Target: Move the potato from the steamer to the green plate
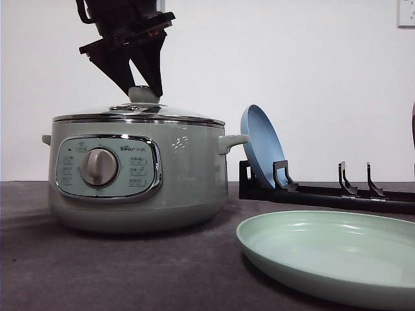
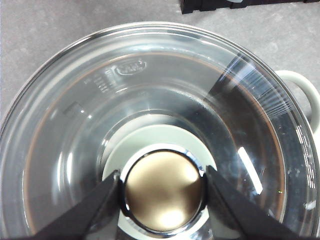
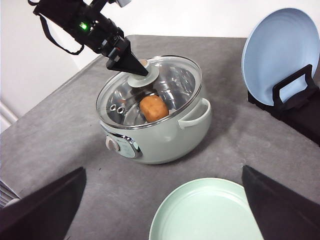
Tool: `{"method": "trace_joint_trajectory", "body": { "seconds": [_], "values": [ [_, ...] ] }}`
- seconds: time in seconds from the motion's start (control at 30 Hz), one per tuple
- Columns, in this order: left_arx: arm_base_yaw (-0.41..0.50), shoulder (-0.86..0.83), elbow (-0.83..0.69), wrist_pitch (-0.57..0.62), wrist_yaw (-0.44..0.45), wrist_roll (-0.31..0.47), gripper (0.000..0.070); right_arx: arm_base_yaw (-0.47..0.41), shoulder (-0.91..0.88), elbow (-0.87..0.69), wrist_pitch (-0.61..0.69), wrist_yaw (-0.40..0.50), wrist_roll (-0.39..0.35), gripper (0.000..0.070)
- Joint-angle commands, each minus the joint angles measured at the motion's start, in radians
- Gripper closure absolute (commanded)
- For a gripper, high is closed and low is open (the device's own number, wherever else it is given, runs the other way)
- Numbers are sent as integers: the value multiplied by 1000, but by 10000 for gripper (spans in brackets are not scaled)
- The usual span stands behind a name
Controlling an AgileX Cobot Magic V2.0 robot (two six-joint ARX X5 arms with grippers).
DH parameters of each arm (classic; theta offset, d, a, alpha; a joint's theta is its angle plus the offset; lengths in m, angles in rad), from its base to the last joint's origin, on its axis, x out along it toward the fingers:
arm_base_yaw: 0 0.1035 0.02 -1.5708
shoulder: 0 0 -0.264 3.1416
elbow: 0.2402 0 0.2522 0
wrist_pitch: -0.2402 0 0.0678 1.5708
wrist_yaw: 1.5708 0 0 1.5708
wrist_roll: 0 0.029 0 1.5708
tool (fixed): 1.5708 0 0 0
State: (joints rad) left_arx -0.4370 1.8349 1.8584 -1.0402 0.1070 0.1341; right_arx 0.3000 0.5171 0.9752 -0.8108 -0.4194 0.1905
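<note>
Glass lid (image 3: 150, 90) covers the steamer (image 1: 136, 172), left gripper (image 2: 162, 192) apparently pinching its knob (image 2: 164, 190); right gripper (image 3: 165, 210) spread wide.

glass, chrome and matt grey

the steamer (image 1: 188, 175) had a smooth sage-green body with a chrome-framed panel, a clear glass lid (image 3: 170, 82) and a shiny metal-topped knob (image 2: 164, 190). the potato (image 3: 153, 108) looked matt orange-brown. the green plate (image 1: 331, 249) was glossy, the blue plate (image 3: 280, 52) smooth, the table (image 1: 97, 272) dull grey and faintly rough.
</note>
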Motion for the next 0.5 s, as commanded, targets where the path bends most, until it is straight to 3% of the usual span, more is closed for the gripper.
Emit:
{"method": "trace_joint_trajectory", "body": {
  "seconds": [0.0, 0.47],
  "values": [
    [-10, 23, 50, -11, 12, -12, 700, 3, 3, 16, 6, 1, 4, 71],
    [-10, 23, 318, -160, 12, -23, 700, 3, 3, 16, 6, 1, 5, 71]
  ]
}}
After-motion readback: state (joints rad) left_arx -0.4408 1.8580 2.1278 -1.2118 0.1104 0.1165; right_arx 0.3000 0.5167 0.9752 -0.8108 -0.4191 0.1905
